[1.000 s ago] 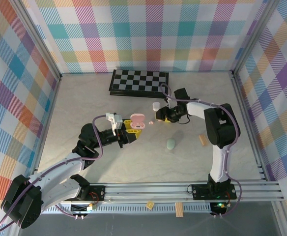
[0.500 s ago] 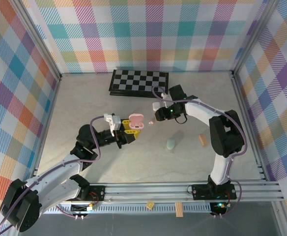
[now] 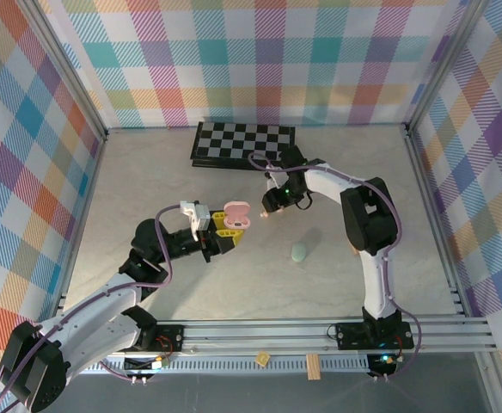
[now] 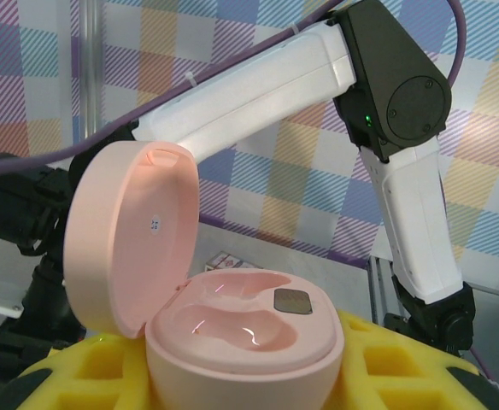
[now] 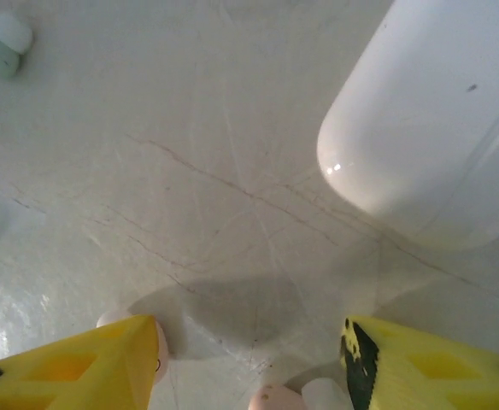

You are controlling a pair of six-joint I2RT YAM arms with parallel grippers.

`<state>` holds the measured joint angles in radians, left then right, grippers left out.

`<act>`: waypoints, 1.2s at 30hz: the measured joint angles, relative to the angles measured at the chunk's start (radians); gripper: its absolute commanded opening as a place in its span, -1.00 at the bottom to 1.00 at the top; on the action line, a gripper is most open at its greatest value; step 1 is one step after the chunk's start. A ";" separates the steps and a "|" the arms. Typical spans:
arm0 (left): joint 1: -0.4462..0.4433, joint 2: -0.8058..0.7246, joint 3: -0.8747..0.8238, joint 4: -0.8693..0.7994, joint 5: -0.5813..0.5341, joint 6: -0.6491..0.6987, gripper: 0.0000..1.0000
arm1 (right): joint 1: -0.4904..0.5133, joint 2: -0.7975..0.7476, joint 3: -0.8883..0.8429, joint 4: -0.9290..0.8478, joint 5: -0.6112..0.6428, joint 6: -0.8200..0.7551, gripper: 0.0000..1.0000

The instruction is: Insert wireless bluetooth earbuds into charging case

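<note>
My left gripper [image 3: 230, 224] is shut on an open pink charging case [image 4: 241, 333], lid up and both wells bare; the case [image 3: 236, 212] is held above the table's middle. My right gripper [image 5: 249, 367] is open and low over the table, just right of the case [image 3: 272, 204]. A pink earbud [image 5: 275, 400] with a white tip lies between its yellow fingertips, at the view's bottom edge. Another pale earbud [image 5: 158, 346] touches the left fingertip. A pale green earbud [image 5: 2, 47] lies farther off. A small pink earbud [image 3: 264, 215] lies on the table beside the right gripper.
A white pebble-shaped case [image 5: 429, 128] lies close ahead of the right gripper. A pale green case [image 3: 299, 252] sits on the table nearer the arms. A chessboard [image 3: 243, 144] lies at the back. Metal frame rails and checked walls enclose the table.
The right gripper has moved left and down, toward the earbuds beside the pink case. The left gripper with the case has shifted slightly left.
</note>
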<state>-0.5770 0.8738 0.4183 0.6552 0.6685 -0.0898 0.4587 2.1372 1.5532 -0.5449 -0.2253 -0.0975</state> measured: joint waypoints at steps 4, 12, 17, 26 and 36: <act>0.000 0.000 0.000 0.000 0.000 0.001 -0.34 | -0.002 -0.003 -0.012 0.010 -0.004 -0.002 0.15; 0.000 0.018 0.000 0.001 0.000 0.001 -0.34 | -0.001 -0.080 -0.121 0.008 -0.037 0.009 0.11; 0.000 0.023 0.000 0.001 0.000 0.001 -0.34 | 0.004 -0.124 -0.159 -0.009 -0.023 0.029 0.17; 0.029 -0.051 -0.019 -0.025 -0.040 0.019 -0.34 | 0.087 -0.176 -0.157 -0.025 0.252 0.033 0.10; 0.072 -0.182 -0.057 -0.108 -0.080 0.035 -0.34 | 0.204 -0.103 -0.031 -0.102 0.552 0.033 -0.13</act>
<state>-0.5049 0.6922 0.3614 0.5468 0.5888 -0.0551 0.6628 2.0342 1.5223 -0.6468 0.3264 -0.0647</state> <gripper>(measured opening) 0.363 0.450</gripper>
